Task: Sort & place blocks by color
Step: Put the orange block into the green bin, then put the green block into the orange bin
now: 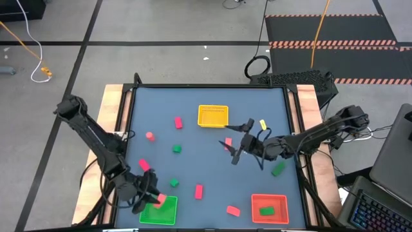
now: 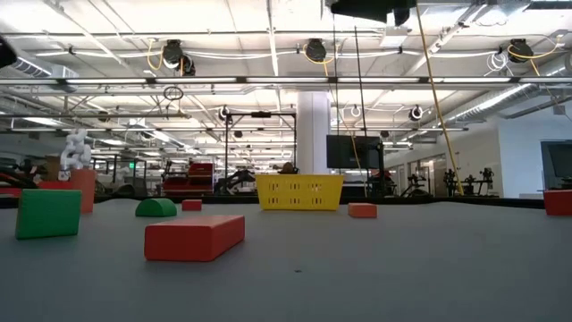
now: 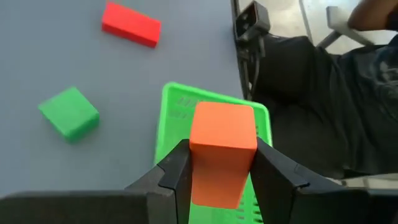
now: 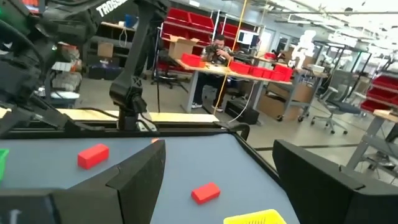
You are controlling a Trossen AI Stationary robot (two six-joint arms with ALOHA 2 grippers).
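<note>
My left gripper [image 1: 153,195] is at the table's near left, above the green basket [image 1: 161,212], and it is shut on a salmon-orange block [image 3: 222,146]. My right gripper [image 1: 237,140] hangs open over the table's middle right, level, with nothing between its fingers [image 4: 134,180]. Loose blocks lie on the table: a green one [image 3: 68,112] and a red bar [image 3: 130,25] near the green basket, and a red one [image 1: 178,122], a pink one [image 1: 149,136] and a green one [image 1: 176,149] farther off. My left gripper pinches the salmon-orange block by two opposite sides [image 3: 198,155] between its two fingers. The fingers slant down toward the table's near edge. The block is lifted clear and hangs over the green basket's rim [image 3: 186,93].
A yellow basket [image 1: 213,116] stands at the far middle. A red basket [image 1: 283,200] at the near right holds a green block [image 1: 266,210]. More blocks lie about: green [image 1: 278,169], red [image 1: 233,210]. A person sits beyond the table's near edge [image 3: 348,93].
</note>
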